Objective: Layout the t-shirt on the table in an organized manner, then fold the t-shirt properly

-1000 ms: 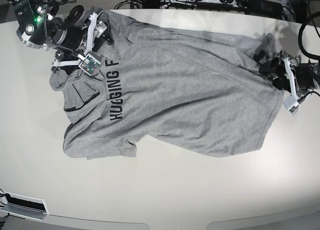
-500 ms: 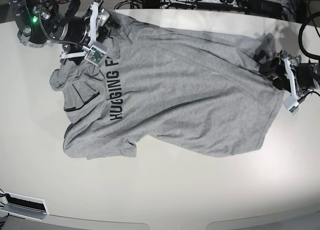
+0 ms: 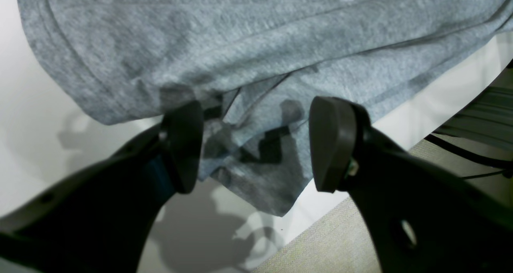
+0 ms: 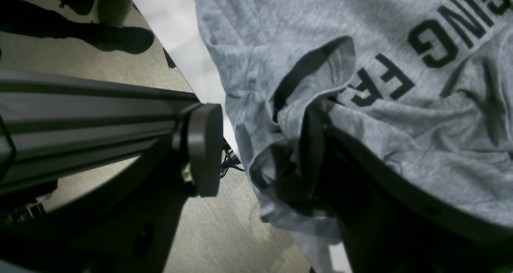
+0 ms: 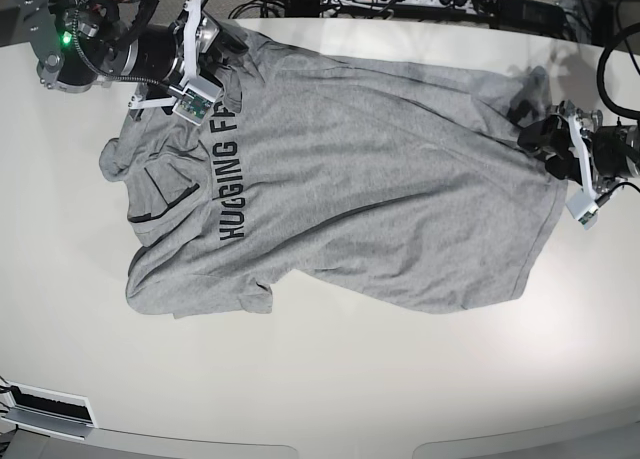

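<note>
A: Left gripper [image 3: 256, 144]?
B: Jaws spread wide, nothing pinched. A rumpled hem corner of the t-shirt [image 5: 360, 179] lies on the table [image 5: 330, 379] below the pads; whether the left pad [image 3: 182, 144] touches cloth, can't tell. Arm is over the shirt's hem end, reaching in from the table's edge.
A: Right gripper [image 4: 260, 148]?
B: Partly open, straddling the shirt's edge by the lettering. One finger [image 4: 320, 156] is under or against a cloth fold, the other pad [image 4: 204, 144] hangs clear over the floor, apart from the fabric. No firm pinch visible.
A: Arm pose?
B: Angled in at the shirt's shoulder end, by the table's far edge.
A: Shirt?
B: Spread on the table, print up, creased, sleeves bunched
</note>
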